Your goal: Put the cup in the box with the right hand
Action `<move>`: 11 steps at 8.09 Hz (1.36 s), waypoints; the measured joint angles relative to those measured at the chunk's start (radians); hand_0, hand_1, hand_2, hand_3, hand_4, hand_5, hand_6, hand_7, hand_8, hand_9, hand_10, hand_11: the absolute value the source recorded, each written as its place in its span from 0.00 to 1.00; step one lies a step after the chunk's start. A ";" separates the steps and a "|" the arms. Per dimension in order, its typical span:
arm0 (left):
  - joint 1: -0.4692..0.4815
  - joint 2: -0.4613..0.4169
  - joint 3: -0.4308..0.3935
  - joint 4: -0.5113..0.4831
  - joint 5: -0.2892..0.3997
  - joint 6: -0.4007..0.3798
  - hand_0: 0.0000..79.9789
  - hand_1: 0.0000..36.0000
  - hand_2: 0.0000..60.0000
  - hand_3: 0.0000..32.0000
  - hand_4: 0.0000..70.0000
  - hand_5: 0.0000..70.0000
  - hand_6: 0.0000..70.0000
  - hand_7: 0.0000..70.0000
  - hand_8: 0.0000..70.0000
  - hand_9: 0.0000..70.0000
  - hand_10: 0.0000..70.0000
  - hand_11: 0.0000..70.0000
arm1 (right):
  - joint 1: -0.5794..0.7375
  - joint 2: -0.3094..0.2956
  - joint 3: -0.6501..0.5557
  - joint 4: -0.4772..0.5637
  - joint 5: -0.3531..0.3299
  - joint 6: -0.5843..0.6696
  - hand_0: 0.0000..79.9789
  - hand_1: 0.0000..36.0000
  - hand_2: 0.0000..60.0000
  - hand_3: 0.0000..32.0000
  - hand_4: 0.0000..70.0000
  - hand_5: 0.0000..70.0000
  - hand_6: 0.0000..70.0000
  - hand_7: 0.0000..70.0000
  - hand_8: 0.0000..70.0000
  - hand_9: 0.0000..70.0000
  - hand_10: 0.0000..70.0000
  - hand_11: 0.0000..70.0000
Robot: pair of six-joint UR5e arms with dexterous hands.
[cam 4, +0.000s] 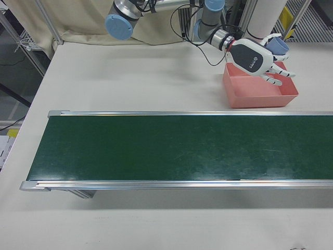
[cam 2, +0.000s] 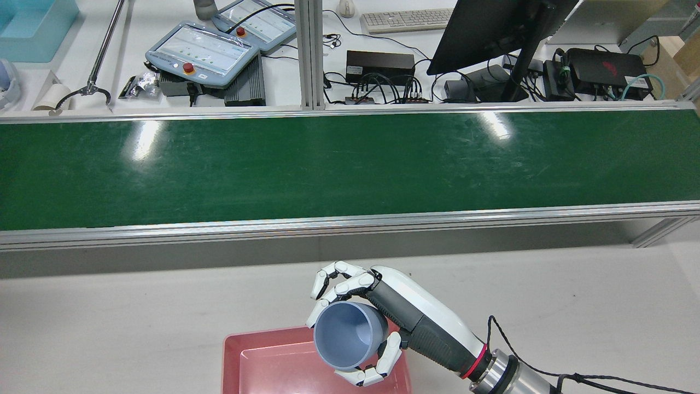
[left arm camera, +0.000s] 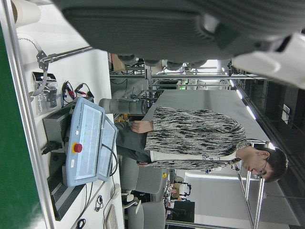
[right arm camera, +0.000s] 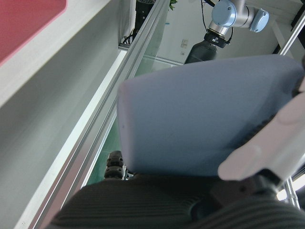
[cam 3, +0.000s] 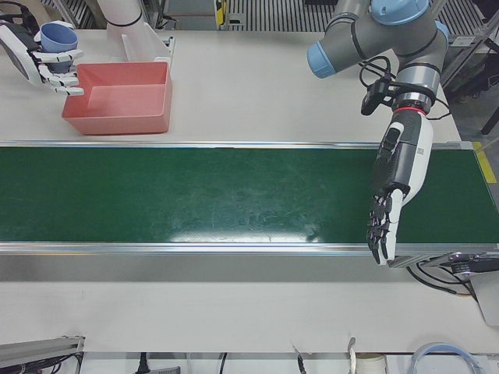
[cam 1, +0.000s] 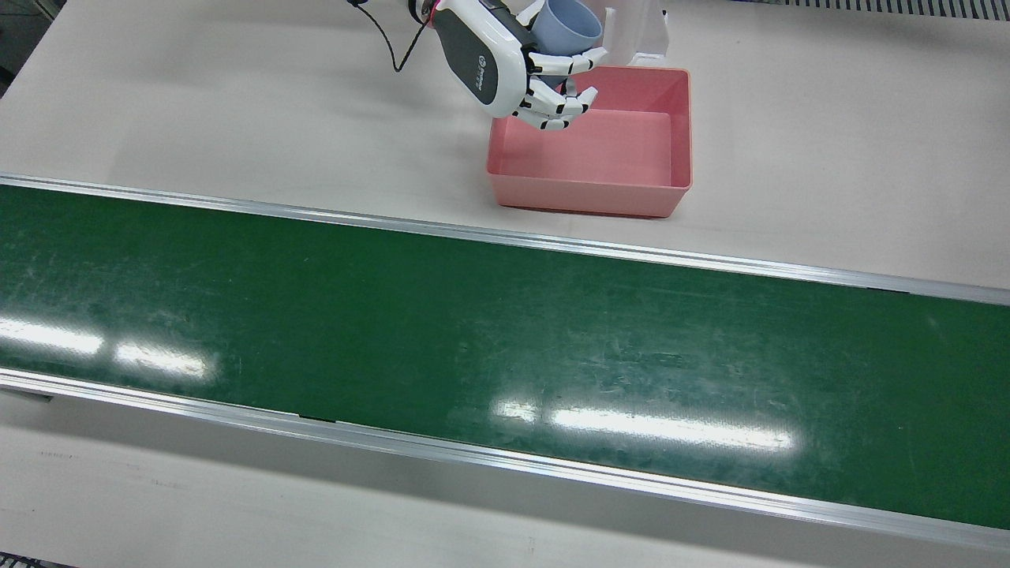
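The right hand (cam 1: 517, 67) has its fingers closed around the blue-grey cup (cam 1: 566, 27), tilted above the corner of the pink box (cam 1: 661, 106), whose open floor lies toward 5 o'clock in the front view, while the left hand (cam 3: 394, 195) hangs empty, fingers extended, well apart.

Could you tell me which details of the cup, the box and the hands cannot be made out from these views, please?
- Cup base: hidden by the right hand in every view.
- Pink box: its near half is cut off by the rear view's bottom edge.
- Left hand: fingertips out of sight in the rear view.
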 measured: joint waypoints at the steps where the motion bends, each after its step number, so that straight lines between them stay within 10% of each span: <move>1: 0.000 0.000 0.000 0.000 0.000 0.000 0.00 0.00 0.00 0.00 0.00 0.00 0.00 0.00 0.00 0.00 0.00 0.00 | -0.001 0.001 0.000 0.000 0.001 0.000 0.46 0.01 0.01 0.12 0.05 0.02 0.01 0.02 0.04 0.10 0.00 0.00; 4: 0.000 0.000 0.000 0.001 0.000 0.000 0.00 0.00 0.00 0.00 0.00 0.00 0.00 0.00 0.00 0.00 0.00 0.00 | -0.001 0.004 0.000 0.000 0.001 0.009 0.34 0.06 0.09 0.09 0.05 0.02 0.02 0.05 0.06 0.12 0.01 0.02; 6: 0.000 0.000 0.000 0.001 0.000 0.000 0.00 0.00 0.00 0.00 0.00 0.00 0.00 0.00 0.00 0.00 0.00 0.00 | 0.046 -0.002 0.001 -0.001 0.001 0.046 0.48 0.04 0.04 0.07 0.08 0.03 0.02 0.08 0.06 0.13 0.01 0.02; 11: 0.000 0.000 -0.001 0.001 0.000 0.000 0.00 0.00 0.00 0.00 0.00 0.00 0.00 0.00 0.00 0.00 0.00 0.00 | 0.517 -0.127 -0.219 -0.015 -0.094 0.516 0.54 0.10 0.09 0.00 0.19 0.03 0.04 0.17 0.07 0.15 0.01 0.03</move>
